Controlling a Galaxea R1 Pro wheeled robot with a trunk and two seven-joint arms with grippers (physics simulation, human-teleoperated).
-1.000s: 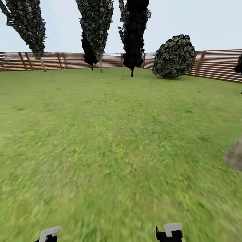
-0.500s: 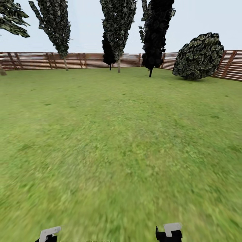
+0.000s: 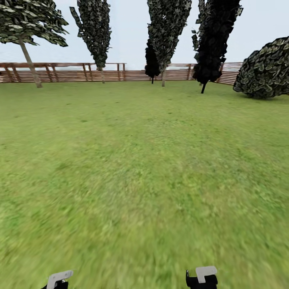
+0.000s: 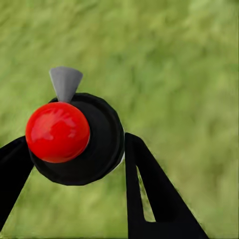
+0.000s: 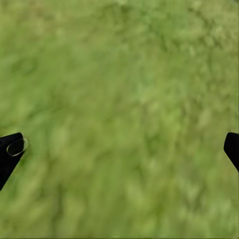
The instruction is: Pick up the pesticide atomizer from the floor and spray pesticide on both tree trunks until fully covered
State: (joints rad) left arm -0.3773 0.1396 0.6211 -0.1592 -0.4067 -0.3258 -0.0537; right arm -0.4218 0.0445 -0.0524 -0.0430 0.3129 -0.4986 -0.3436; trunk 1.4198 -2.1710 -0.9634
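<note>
- Two hands, two different states: the left hand (image 4: pixel 74 164) is closed around the pesticide atomizer (image 4: pixel 79 139), its black fingers pressed to either side of the bottle, with the red top and grey nozzle clear of them.
- The right hand (image 5: pixel 119 149) is spread wide and carries nothing, with only grass (image 5: pixel 124 99) beneath it.
- In the head view, lawn runs to the fence (image 3: pixel 72 72); a pale leaning trunk (image 3: pixel 30 64) at far left may be a target tree, though it is too distant to be sure.
- Drive over with the bottle level, stop near the trunk, and aim the nozzle at the bark.
</note>
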